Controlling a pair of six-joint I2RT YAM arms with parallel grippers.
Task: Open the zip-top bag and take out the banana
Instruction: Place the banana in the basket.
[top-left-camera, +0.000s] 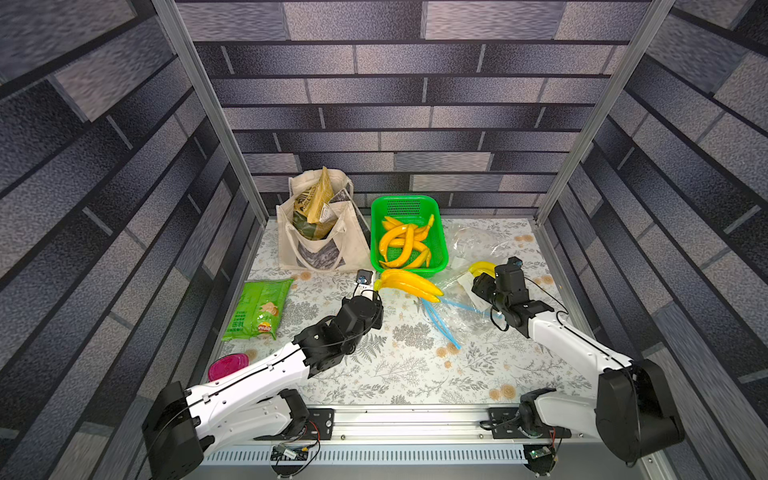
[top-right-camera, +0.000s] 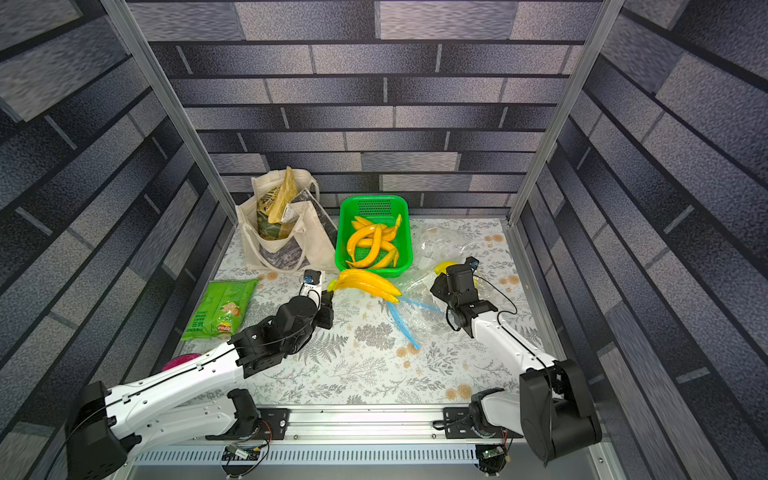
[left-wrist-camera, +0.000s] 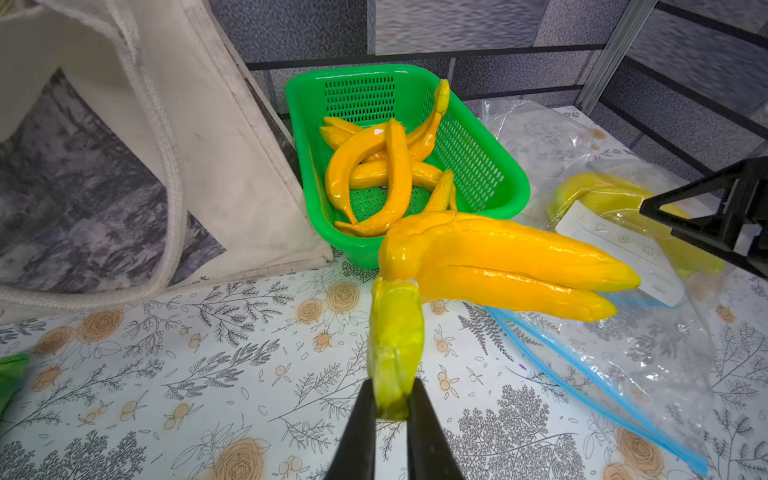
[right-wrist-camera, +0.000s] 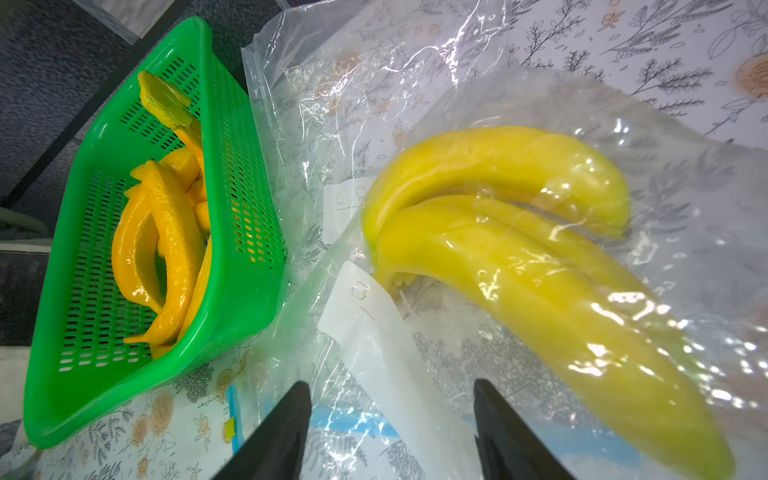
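Note:
A yellow banana (top-left-camera: 409, 284) (top-right-camera: 368, 284) bunch hangs just above the floral table in front of the basket. My left gripper (left-wrist-camera: 392, 399) (top-left-camera: 376, 296) is shut on its green stem. The bunch (left-wrist-camera: 498, 266) is outside the clear zip-top bag (top-left-camera: 465, 316) (left-wrist-camera: 648, 365), whose blue zip strip lies spread apart on the table. A second yellow bunch (right-wrist-camera: 519, 232) (top-left-camera: 482, 266) lies inside clear plastic further right. My right gripper (right-wrist-camera: 392, 390) hovers over that plastic, open, with nothing between its fingers.
A green basket (top-left-camera: 405, 199) with several loose bananas stands behind the held bunch. A cream tote bag (top-left-camera: 320, 245) is to its left. A green chips bag (top-left-camera: 259, 309) and a pink lid (top-left-camera: 227, 365) lie at the left. Crumpled clear plastic (top-left-camera: 478, 237) sits back right.

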